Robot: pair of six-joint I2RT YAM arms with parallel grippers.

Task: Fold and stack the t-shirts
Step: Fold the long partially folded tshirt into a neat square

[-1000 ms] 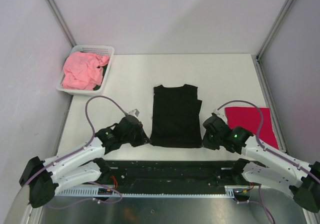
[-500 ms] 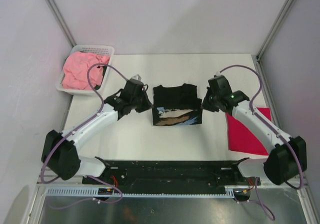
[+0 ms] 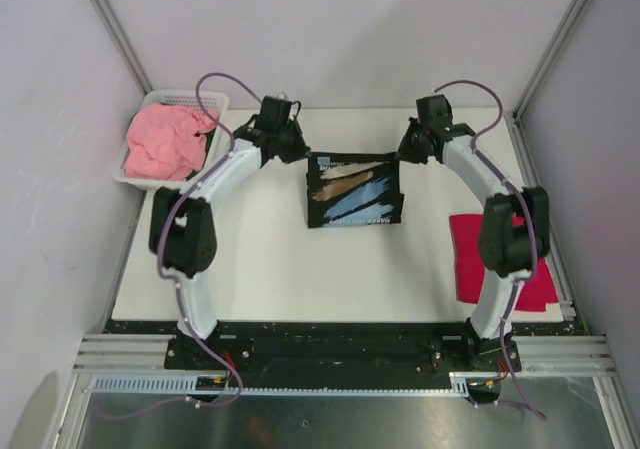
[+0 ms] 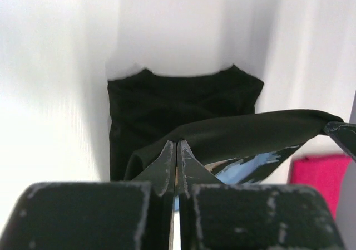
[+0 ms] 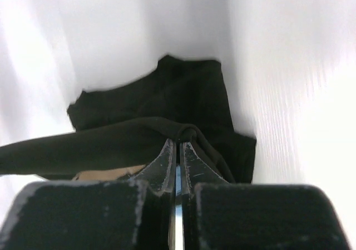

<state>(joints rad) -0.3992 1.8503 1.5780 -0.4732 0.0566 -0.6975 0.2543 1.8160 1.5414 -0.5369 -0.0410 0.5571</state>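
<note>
black t-shirt (image 3: 355,197) pinched at both corners over the far tabletop (image 3: 260,259)
our white mesh basket (image 3: 185,95) holds the salmon pink t-shirt (image 3: 165,144); left jaws and right jaws are each pressed together on the black t-shirt's lifted edge, print showing; crimson t-shirt (image 3: 468,264) lies flat at right.

The top view is bright and evenly lit, with only faint, soft shadows on the white worktop (image 3: 260,259). In both wrist views the worktop is overexposed to glaring white with streaky blur, and the black t-shirt (image 4: 183,105) shows little detail.
</note>
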